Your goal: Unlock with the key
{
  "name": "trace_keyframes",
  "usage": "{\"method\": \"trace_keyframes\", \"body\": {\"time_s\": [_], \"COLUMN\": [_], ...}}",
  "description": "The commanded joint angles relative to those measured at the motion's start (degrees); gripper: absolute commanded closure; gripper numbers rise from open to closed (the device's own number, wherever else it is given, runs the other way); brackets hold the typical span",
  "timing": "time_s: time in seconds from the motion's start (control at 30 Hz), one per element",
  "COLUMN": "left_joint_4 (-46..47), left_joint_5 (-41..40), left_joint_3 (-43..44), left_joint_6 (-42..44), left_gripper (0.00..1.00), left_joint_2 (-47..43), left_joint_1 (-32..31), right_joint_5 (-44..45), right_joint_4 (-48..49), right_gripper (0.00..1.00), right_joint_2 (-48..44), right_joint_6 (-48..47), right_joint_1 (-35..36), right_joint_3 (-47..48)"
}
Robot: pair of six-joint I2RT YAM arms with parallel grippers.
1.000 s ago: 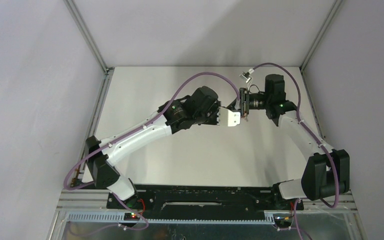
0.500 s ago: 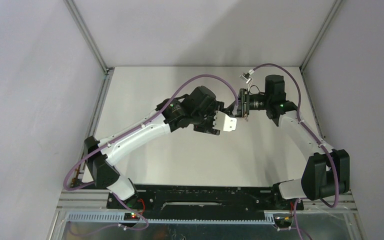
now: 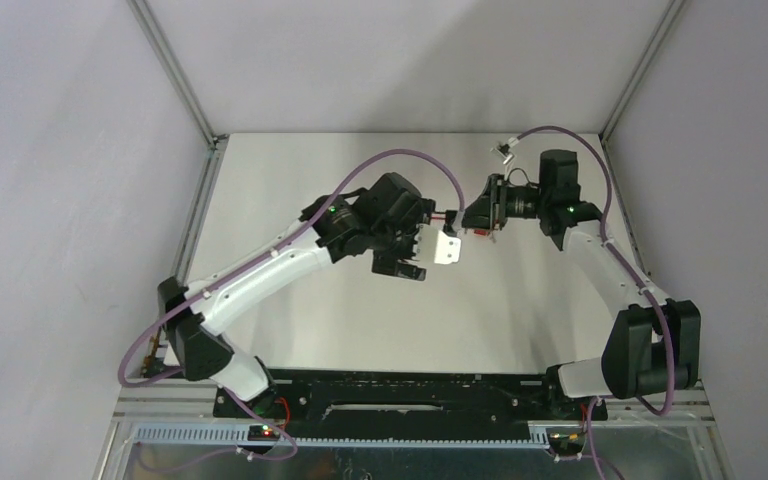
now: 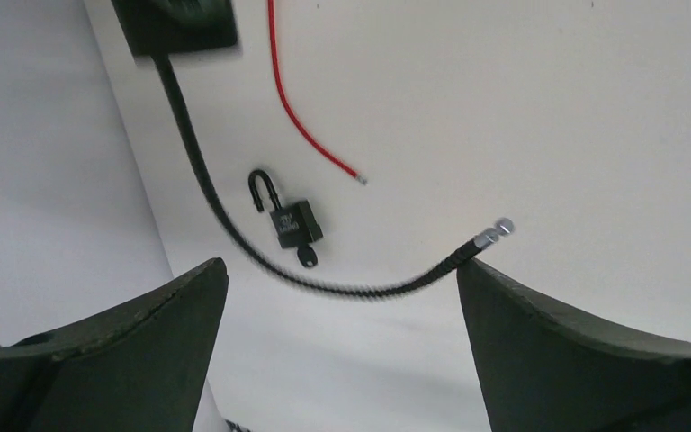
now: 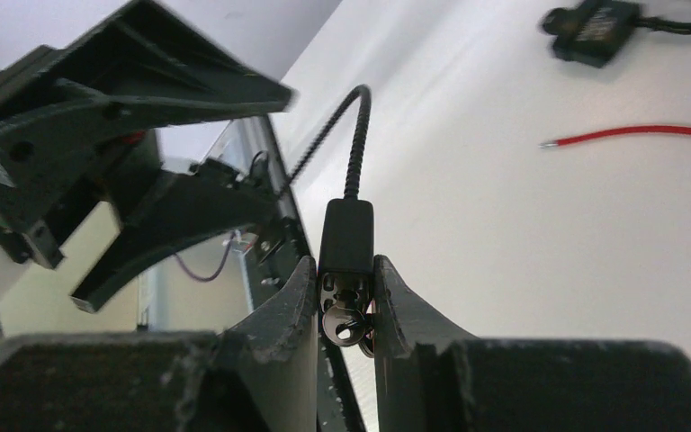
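In the right wrist view my right gripper (image 5: 345, 266) is shut on a slim black lock body (image 5: 347, 236). A dark key (image 5: 340, 324) sits in the lock's lower end between the fingers. A black ribbed cable (image 5: 353, 144) rises from the lock's top. My left gripper (image 4: 342, 270) stands wide open with nothing between its fingers. From above it (image 3: 420, 245) sits just left of the right gripper (image 3: 472, 217), apart from it. A small black padlock (image 4: 292, 220) with a key (image 4: 307, 258) in it shows on the pale surface ahead of the left gripper.
A red wire (image 4: 301, 117) shows on the pale surface, and a black box (image 4: 180, 22) is held up in the right gripper. A black flexible cable (image 4: 360, 283) with a metal tip (image 4: 497, 230) runs from the box. The right wrist view shows the same box (image 5: 594, 31) and wire (image 5: 639, 135). Grey walls (image 3: 80, 200) close in the table.
The left gripper has opened wide and drawn back left and toward the near side, away from the right gripper. The right gripper keeps its grip on the lock and has shifted slightly right.
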Motion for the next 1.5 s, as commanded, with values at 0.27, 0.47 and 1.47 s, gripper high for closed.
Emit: {"method": "trace_keyframes", "body": {"time_s": [0.27, 0.47, 1.47], "left_joint_4": [-8.37, -6.74, 3.49], "left_joint_5": [-7.42, -7.2, -15.27], "left_joint_3": [-21.73, -23.66, -20.21], "left_joint_6": [1.94, 0.69, -16.76], "left_gripper": [0.0, 0.0, 0.0], "left_joint_2": [-17.46, -19.32, -13.86], "left_joint_1": [4.2, 5.26, 8.79], "right_joint_5": [10.23, 10.52, 23.24], "right_joint_4": [-2.01, -1.57, -12.09], "right_gripper": [1.0, 1.0, 0.02], "right_joint_2": [9.43, 16.22, 26.03], "right_joint_6": [-1.76, -1.99, -9.98], "right_joint_1": [-10.63, -9.7, -6.49], "right_joint_3": [0.51, 0.51, 1.04]}}
